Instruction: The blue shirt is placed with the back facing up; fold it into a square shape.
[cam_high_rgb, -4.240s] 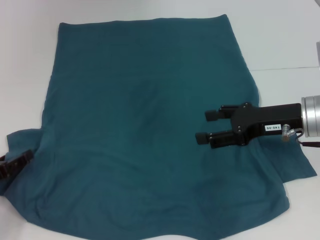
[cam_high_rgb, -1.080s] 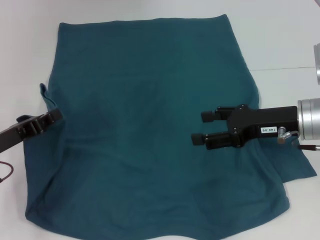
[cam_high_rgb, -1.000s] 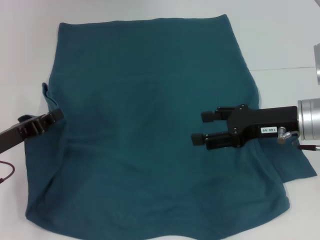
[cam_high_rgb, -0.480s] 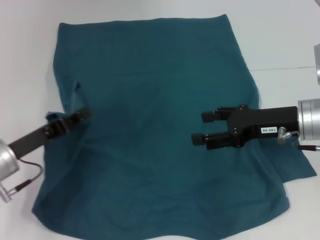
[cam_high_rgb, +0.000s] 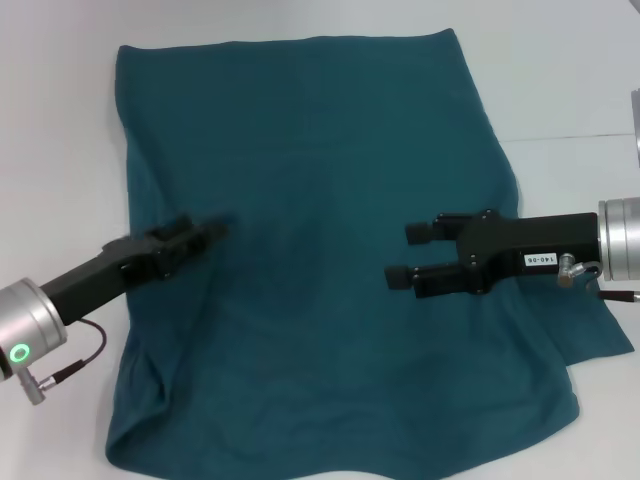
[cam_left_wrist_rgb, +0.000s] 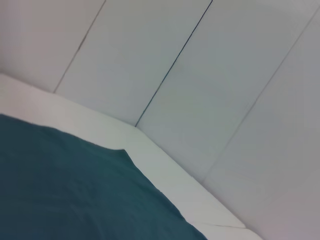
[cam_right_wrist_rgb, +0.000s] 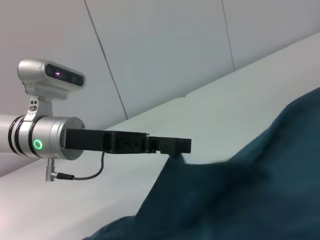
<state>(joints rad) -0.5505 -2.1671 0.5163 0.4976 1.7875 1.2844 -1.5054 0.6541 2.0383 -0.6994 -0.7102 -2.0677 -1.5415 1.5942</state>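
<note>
L pincer (cam_high_rgb: 205, 235) has swept inward from the bench's left edge w/ the sleeve side, so the blue shirt (cam_high_rgb: 320, 200) is now narrower on that flank. It looks to be letting go of the fabric fold. R pincer (cam_high_rgb: 412, 255) hasn't budged, jaws apart, holding nothing, low over the right half. Shirt lies flat, back up, mid-bench, hem at far edge. Imo: lay the fold to a straight line parallel w/ the side seam, no bunching.
</note>
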